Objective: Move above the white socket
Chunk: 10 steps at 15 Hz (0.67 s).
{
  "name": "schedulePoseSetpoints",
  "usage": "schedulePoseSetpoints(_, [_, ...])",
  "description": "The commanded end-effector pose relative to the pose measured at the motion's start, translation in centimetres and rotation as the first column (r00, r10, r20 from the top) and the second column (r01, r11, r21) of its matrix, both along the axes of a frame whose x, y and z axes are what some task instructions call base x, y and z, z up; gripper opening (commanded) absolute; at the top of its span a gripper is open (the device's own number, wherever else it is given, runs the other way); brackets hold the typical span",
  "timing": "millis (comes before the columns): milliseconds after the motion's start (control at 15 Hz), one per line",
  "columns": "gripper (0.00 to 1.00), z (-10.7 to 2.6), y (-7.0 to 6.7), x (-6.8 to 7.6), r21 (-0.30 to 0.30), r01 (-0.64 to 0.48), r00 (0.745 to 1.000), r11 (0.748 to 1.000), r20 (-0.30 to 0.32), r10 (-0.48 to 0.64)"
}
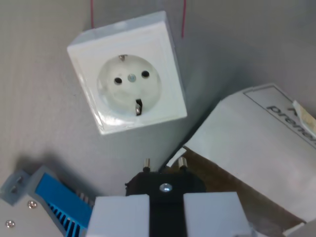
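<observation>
Right now your pincer (166,200) sits at the bottom of the wrist view, its two white fingers (121,215) closed on a black plug (165,183) whose two metal pins (146,163) point up the picture. The white socket (129,74) lies on the grey table (39,143) in the upper middle, rotated a little, well apart from the pins. A white cardboard box (256,143) lies at the wrist view's right and a blue part (54,197) at its lower left. You should carry the plug forward until the pins hang over the socket's two holes (132,77), and I would turn the wrist to match their slanted line.
</observation>
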<state>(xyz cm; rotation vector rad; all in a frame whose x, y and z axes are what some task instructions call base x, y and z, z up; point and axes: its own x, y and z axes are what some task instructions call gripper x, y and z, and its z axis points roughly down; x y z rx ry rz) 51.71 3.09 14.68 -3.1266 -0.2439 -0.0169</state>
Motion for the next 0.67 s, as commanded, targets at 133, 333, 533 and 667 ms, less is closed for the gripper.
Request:
schedulePoseSetpoints(133, [0.0,-1.3,0.6,1.2,0.067,-0.16,0.987,0.985,0.008,0.16])
schedulePoseSetpoints(333, [0.0,-2.0,1.1,1.6,0.066,-0.175,0.985,0.982,0.011,0.174])
schedulePoseSetpoints(533, [0.0,-2.7,1.5,2.0,0.063,-0.18,0.984,0.982,0.008,0.18])
schedulePoseSetpoints(667, [0.0,-3.1,1.7,2.2,0.061,-0.184,0.983,0.981,0.002,0.184])
